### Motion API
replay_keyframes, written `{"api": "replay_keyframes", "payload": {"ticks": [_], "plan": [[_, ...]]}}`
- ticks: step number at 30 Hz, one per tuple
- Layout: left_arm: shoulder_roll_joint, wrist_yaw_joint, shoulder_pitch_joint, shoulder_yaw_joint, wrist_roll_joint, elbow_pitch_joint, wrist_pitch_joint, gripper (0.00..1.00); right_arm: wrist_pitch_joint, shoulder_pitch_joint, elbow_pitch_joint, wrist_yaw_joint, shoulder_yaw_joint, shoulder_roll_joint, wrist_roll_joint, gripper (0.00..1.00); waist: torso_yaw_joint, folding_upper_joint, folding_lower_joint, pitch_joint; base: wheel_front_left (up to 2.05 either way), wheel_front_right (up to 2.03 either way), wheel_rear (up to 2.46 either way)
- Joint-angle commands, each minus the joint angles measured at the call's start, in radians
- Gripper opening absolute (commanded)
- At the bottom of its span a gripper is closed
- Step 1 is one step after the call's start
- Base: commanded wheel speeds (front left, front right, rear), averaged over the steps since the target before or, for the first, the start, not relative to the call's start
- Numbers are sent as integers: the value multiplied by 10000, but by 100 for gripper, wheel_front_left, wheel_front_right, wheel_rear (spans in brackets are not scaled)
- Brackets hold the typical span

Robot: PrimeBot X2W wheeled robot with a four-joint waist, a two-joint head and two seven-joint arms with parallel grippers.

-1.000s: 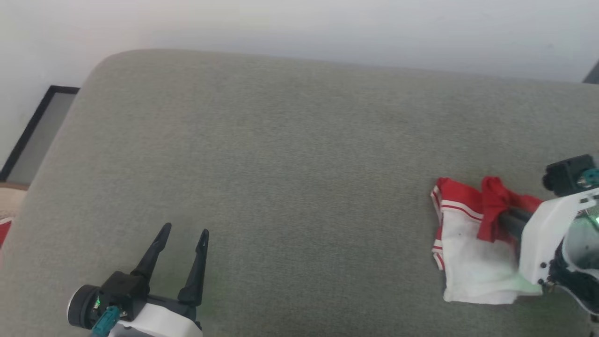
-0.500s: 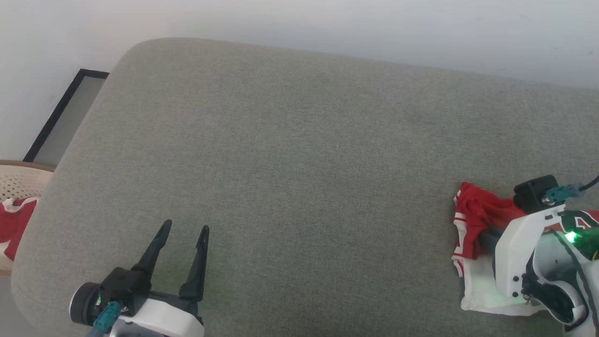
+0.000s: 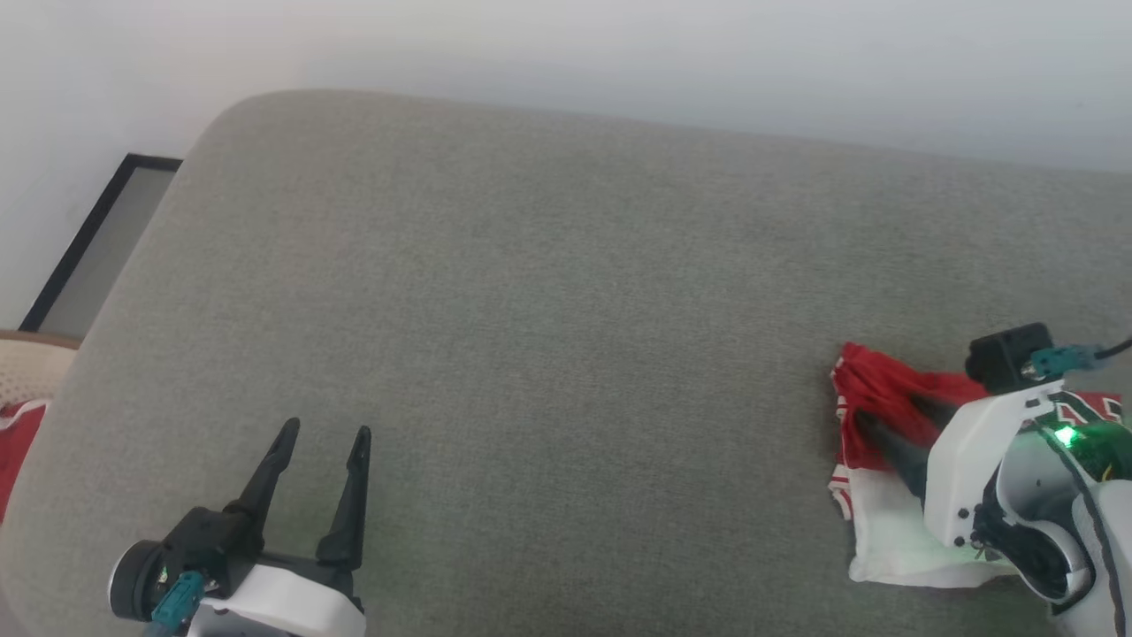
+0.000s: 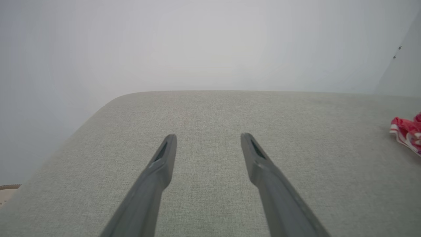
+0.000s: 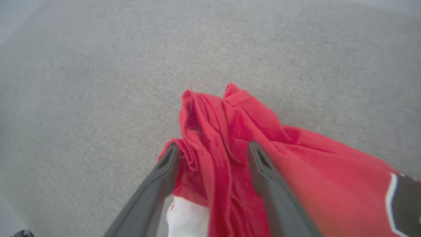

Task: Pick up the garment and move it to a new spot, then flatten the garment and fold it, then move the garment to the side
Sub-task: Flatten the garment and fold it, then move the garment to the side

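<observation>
Surface: one wide grey-green cushion (image 3: 566,310), woven fabric, rounded corner at 10 o'clock in head view, mostly bare. Behind it, at 12 o'clock, a plain pale wall (image 3: 619,53). Off the cushion's edge at 9-10 o'clock is one black frame (image 3: 93,239) w/ a grey panel. At 9 o'clock is the rim of one beige basket (image 3: 26,367), w/ a red-white cloth (image 3: 18,442) just below it, cut off by the pic edge.

Count: 1 garment, 2 grippers, 4 dark fingers.

Garment (image 3: 884,394) lies crumpled on the cushion at 4 o'clock. The red bunch is on top, the white part toward 5 o'clock, striped trim on its 9 o'clock side, and a bit of black white-edged lettering at 3 o'clock.

R gripper (image 3: 889,414) is down in the red bunch, jaws spread, not pinching. In R wrist view a red fold stands between the fingers.

L gripper (image 3: 325,429) is at 7 o'clock over bare cushion, jaws wide apart w/ nothing between, well apart from the garment, which shows at 3 o'clock in L wrist view.
</observation>
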Motion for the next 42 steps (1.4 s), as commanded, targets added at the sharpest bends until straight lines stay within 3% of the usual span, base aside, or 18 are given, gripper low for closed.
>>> {"api": "replay_keyframes", "payload": {"ticks": [1, 8, 14, 23, 31, 42], "plan": [[-2, -15, 49, 40, -115, 40, -43, 100, -115, -45, 39, -17, 23, -4, 68, 100, -102, 0, 0, -102, 0, 0, 0], [-24, -15, 337, 110, -321, 330, -43, 100, -1598, -100, 328, -14, 72, -196, 175, 100, -596, 0, 0, -607, 0, 0, 0], [-92, -15, 504, 174, -762, 772, -43, 100, -4044, 175, 1330, -14, 177, -368, -31, 100, -974, 0, 0, -1068, 0, 0, 0], [-4, -15, 839, 241, -797, 647, -43, 100, -6918, 550, 2133, -14, 114, -3, -353, 100, -1202, 0, 0, -1511, 0, 0, 0], [119, -15, 1250, 273, -683, 243, -43, 100, -7457, 1311, 1646, -14, -545, 470, -924, 100, -1114, 0, 0, -1806, 0, 0, 0], [236, -15, 2058, 374, -528, -806, -43, 100, -7467, 3192, -415, -14, -2393, 1037, -1941, 100, -788, 0, 0, -1978, 0, 0, 0]]}}
